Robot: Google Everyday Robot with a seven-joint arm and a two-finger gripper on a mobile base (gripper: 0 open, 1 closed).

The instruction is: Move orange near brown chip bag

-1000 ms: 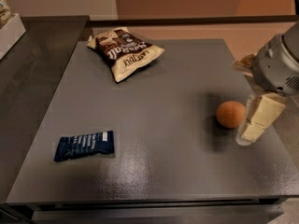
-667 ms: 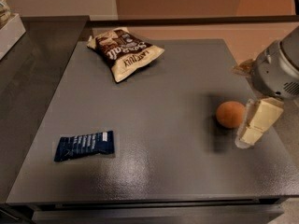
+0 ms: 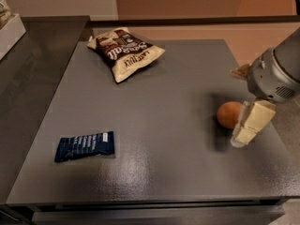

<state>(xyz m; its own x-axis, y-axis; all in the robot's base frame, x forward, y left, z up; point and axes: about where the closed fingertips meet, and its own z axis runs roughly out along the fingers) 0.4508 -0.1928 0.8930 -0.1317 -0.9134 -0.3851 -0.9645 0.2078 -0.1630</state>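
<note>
The small round orange-tan orange (image 3: 228, 115) was found by the right edge of the grey tabletop (image 3: 164, 97), well apart from the crinkled brown-and-cream chip bag (image 3: 124, 53); the cream two-finger gripper (image 3: 247, 104) was held against it, fingers spread, nothing clasped

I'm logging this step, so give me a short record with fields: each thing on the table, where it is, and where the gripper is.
orange: right side of the gray table, resting on it
brown chip bag: far left part, lying flat, well apart from the orange
blue bar wrapper: near left, lying flat
gripper: at the right edge, close beside the orange's right side; contact unclear
task state: orange not yet near the bag
</note>
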